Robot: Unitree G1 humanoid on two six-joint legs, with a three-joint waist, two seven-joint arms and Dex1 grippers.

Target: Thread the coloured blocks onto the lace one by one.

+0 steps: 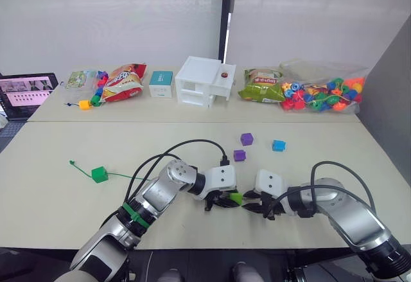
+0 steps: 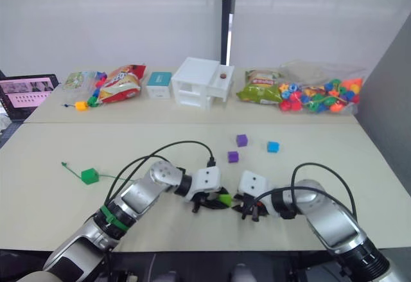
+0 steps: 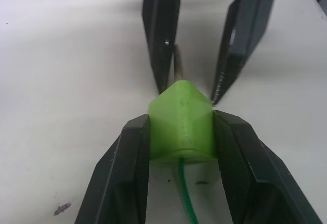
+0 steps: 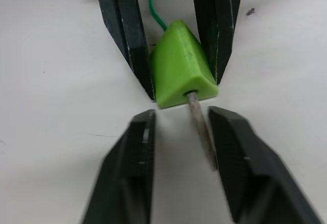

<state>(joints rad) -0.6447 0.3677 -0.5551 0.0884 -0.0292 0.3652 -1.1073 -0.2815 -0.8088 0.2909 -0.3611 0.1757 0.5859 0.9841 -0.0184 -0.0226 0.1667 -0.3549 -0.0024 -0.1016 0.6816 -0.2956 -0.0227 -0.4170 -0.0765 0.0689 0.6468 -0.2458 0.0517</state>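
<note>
Both eye views look forward and down from the head over the table [image 1: 58, 185], while each wrist view faces the other at close range, sharing the light green block [image 3: 181, 122].

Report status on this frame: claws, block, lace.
Left claw shut on light green block. Right claw open around the lace's grey tip, poking out of the block. Dark green block already on lace. Nothing in the way.

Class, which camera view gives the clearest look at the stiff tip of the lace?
The right wrist view: the greyish tip pokes out of the light green block's hole, between the open right gripper's fingers. The left wrist view shows a sliver behind the block; the head views hide it between the grippers.
</note>
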